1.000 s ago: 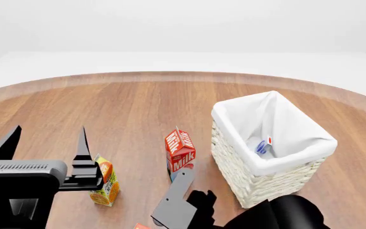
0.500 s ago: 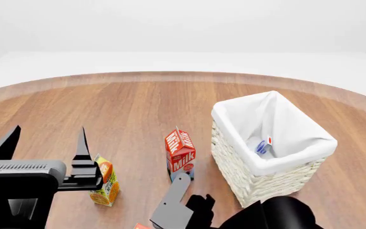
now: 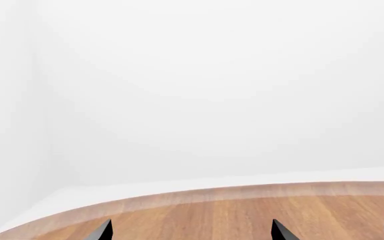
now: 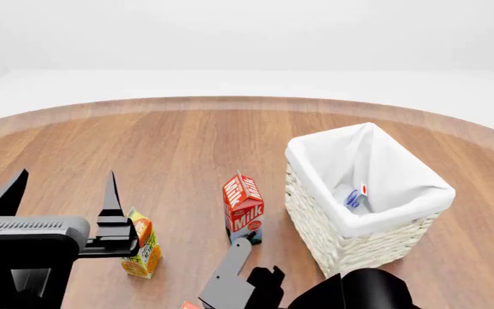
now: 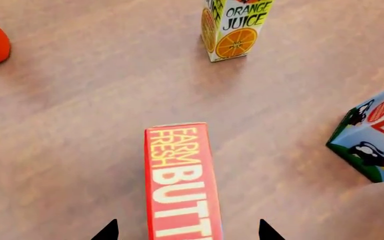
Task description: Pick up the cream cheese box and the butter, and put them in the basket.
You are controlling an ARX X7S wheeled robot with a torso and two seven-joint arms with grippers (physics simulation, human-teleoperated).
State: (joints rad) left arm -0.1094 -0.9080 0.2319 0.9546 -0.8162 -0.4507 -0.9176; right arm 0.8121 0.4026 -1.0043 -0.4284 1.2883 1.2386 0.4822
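The cream cheese box point(image 4: 355, 197) lies inside the basket point(image 4: 316, 222). The butter point(image 5: 181, 182) lies flat on the table point(image 4: 178, 148) between the right gripper's point(image 5: 186, 231) spread fingertips — not gripped. The left gripper point(image 4: 62, 187) hangs parted and empty to the left of the orange juice carton point(image 4: 142, 244).

Bright, flat, even light in all three views

Everything renders sharp, no blur or glare; soft faint shadows sit under the orange juice carton point(image 5: 236, 27) and milk carton point(image 4: 242, 207) on the desk point(image 4: 161, 148), white background nearly washed out.
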